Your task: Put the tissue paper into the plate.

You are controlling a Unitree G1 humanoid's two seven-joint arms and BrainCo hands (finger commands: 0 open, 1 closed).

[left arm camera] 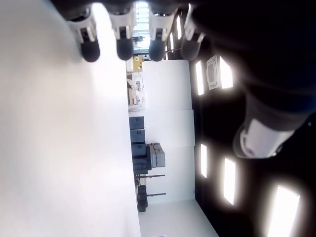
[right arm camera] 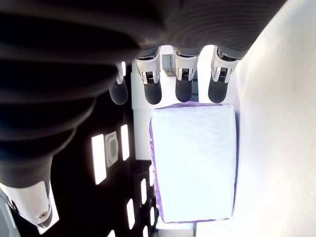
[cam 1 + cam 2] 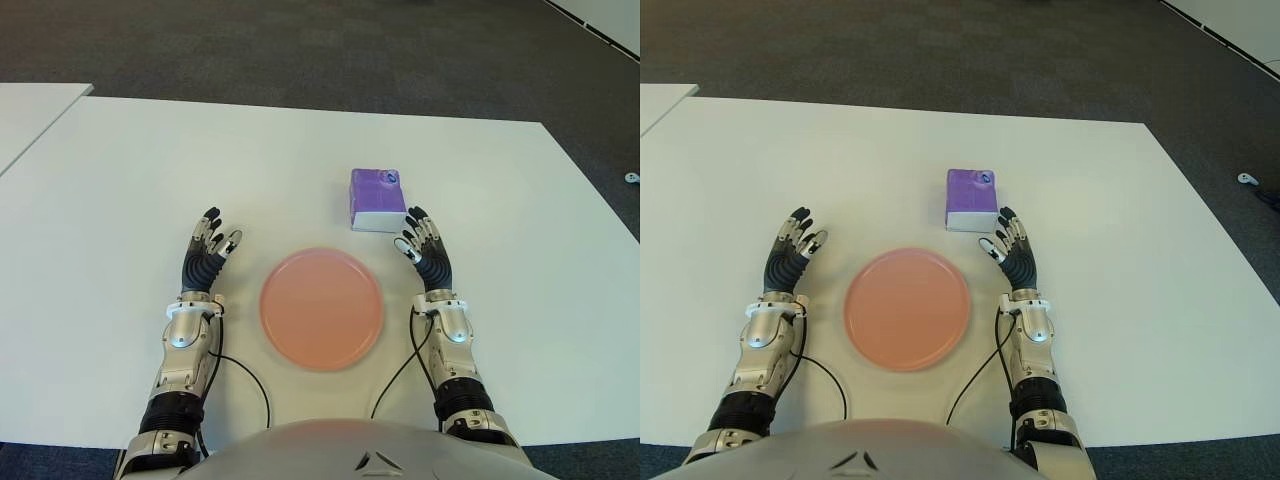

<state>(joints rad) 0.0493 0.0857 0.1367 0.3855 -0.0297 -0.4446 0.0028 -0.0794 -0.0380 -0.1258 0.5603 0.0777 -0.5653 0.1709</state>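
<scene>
White table [image 3: 120, 180]: purple tissue pack [image 3: 377, 199], no legible writing, beside right hand [image 3: 425, 250].

Office or lab space: plain white surface [image 3: 150, 180] on dark grey carpet tile floor [image 3: 300, 45], second white table [image 3: 25, 115] alongside. Left wrist view shows white walls, ceiling light panels [image 1: 228, 180], stacked grey cabinets [image 1: 148, 155].

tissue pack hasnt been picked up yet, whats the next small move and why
Probably ease the right hand forward and close it on the tissue pack: its fingers are open just short of the pack, which lies on the table beyond the empty plate.
</scene>
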